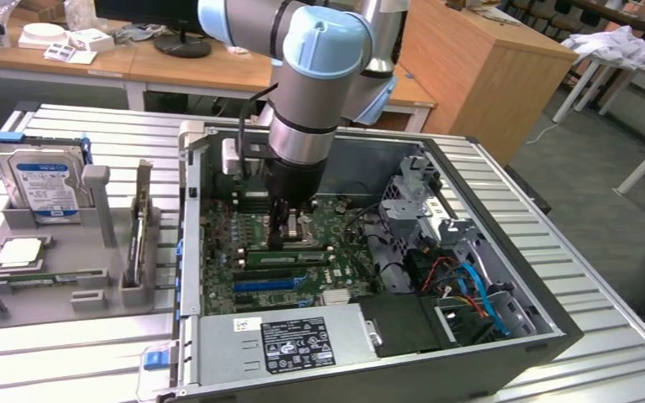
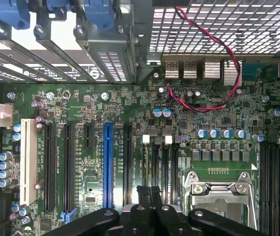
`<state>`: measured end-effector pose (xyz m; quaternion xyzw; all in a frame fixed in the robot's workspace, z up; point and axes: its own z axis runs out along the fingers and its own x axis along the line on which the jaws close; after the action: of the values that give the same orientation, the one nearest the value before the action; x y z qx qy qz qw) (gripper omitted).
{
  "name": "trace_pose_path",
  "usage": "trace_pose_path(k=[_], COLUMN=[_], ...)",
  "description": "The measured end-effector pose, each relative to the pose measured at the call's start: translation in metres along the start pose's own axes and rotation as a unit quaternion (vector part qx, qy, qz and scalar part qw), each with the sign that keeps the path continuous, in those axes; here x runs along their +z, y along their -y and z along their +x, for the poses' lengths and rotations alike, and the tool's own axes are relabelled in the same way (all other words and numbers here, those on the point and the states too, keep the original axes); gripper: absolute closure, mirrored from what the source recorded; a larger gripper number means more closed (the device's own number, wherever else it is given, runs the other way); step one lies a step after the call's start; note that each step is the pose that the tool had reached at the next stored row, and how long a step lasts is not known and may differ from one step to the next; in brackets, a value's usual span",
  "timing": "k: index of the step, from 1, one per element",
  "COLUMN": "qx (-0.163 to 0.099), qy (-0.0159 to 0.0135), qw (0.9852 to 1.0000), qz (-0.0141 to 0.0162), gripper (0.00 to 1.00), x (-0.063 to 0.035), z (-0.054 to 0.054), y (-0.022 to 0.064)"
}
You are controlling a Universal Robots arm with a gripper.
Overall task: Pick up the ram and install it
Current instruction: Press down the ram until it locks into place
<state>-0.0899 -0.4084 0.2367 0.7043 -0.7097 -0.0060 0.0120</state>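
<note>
1. The arm reaches down into the open computer case (image 1: pixel 547 332), which lies on its side on the ribbed metal table (image 1: pixel 625 285).
2. The gripper (image 1: pixel 283 235) is low over the motherboard (image 1: pixel 351 252), in the far part of the case, close to the processor socket (image 2: pixel 218 196).
3. In the wrist view the two fingers (image 2: pixel 142 196) are pressed together with no gap between them, so the gripper (image 2: pixel 150 189) is fully closed. I see nothing green between the tips.
4. The ram (image 1: pixel 48 275) seems to be the green stick standing in a memory slot beside the socket, though it is small there and I am not fully sure.
5. A grey parts holder stands on the table outside the case, at the exterior view's left. The ram is inside the case, right at the gripper's fingertips.
6. In the same holder a hard drive (image 1: pixel 43 180) with a blue label stands upright, farther away than a thin green stick, and a square chip (image 1: pixel 20 252) lies between the two.
7. The black memory slots (image 2: pixel 277 182) run beside the socket, on its near side in the exterior view. They are not all empty.
8. A blue expansion slot (image 2: pixel 108 164) and a white one (image 2: pixel 28 162) lie on the other side of the fingers.
</note>
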Motion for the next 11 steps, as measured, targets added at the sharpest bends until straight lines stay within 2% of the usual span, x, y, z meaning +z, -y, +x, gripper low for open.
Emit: trace_pose_path(k=[11], qx=[0.000], qy=[-0.0001], qw=[1.0000], qz=[0.0001], gripper=[0.89], x=[0.0012], z=[0.0000], y=[-0.0015])
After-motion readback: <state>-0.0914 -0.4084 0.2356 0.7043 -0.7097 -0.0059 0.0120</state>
